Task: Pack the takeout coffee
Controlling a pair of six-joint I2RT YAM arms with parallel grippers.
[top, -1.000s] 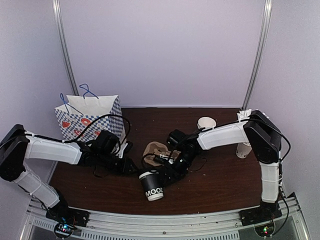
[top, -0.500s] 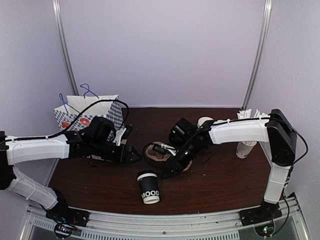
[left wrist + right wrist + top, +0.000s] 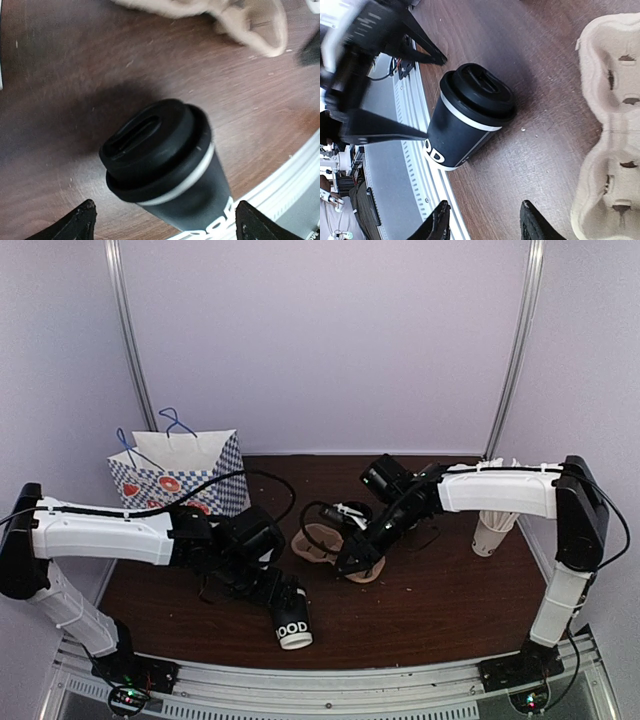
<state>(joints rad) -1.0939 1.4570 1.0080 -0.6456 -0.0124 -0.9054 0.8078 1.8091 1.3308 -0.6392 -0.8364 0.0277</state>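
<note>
The takeout coffee [image 3: 292,621] lies on its side on the dark brown wood-grain table [image 3: 450,610], close to the near edge and left of centre, just in front of the ribbed aluminium rail [image 3: 330,680]. It is a matte black paper cup with a thin white band under a glossy, domed black plastic lid and white lettering low on its wall. The left gripper [image 3: 283,598] is over it with its black fingers spread wide, one on each side of the cup. In the left wrist view the two fingertips sit well out from the lid, while in the right wrist view the nearer finger runs close along the cup wall; I cannot tell whether it touches. The right gripper [image 3: 352,558] hangs farther back and right, its fingers also parted and holding nothing, over a tan moulded-pulp cup carrier [image 3: 312,537] with rough, fibrous round wells. From the top camera the left gripper hides the lid. The left wrist view shows the lid's oval recessed sip slot, and the right wrist view shows both the cup's side lettering and the carrier's hollow wells. At the far left stands a white paper bag [image 3: 180,475] printed with blue checks and fruit slices, with thin blue handles. At the right a white cup of paper-wrapped straws [image 3: 490,532] stands partly behind the right arm.
</note>
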